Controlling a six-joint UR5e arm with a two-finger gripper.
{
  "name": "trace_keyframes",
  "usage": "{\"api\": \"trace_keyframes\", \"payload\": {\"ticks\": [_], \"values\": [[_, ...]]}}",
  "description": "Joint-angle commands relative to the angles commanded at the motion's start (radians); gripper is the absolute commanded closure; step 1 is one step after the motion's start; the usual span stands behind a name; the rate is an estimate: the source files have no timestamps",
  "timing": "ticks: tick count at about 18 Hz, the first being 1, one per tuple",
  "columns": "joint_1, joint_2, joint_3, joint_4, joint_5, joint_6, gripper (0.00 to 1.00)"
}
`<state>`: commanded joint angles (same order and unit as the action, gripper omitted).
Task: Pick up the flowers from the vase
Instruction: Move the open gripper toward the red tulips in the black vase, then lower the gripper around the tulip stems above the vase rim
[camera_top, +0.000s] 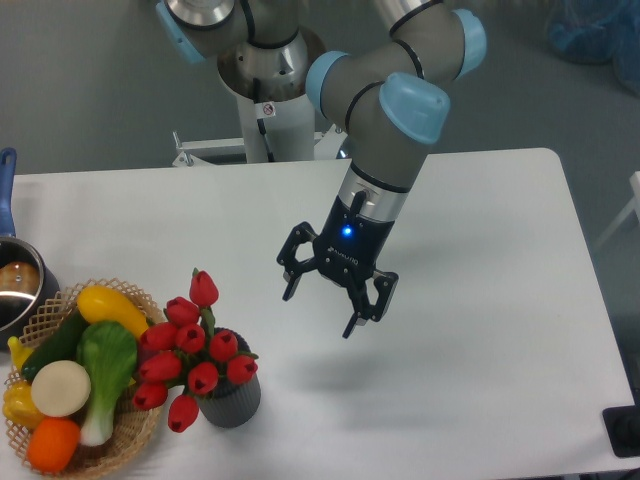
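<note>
The flowers (192, 350) are sitting in the vase (231, 398) near the table's (480, 400) front left, just beside the wicker basket (120, 440) — and the gripper (318, 313), its 2 fingers spread apart and holding nothing, is hanging above the tabletop up and to their right, apart from them.

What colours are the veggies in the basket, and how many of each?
Yellow: 2
Green: 2
White: 1
Orange: 1
Total: 6 that show in the wicker basket; more may be hidden underneath.
</note>
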<state>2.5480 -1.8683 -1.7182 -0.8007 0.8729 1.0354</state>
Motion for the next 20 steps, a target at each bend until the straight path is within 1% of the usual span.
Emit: {"api": "trace_keyframes", "payload": {"ticks": [6,9,14,20], "values": [[-0.015,-0.037,0.035,0.005,-0.103,0.006,0.0],[-0.061,-0.074,0.069,0.005,-0.11,0.005,0.0],[-0.087,-0.106,0.103,0.006,-0.143,0.005,0.0],[-0.101,-0.127,0.103,0.005,-0.202,0.006,0.0]]}}
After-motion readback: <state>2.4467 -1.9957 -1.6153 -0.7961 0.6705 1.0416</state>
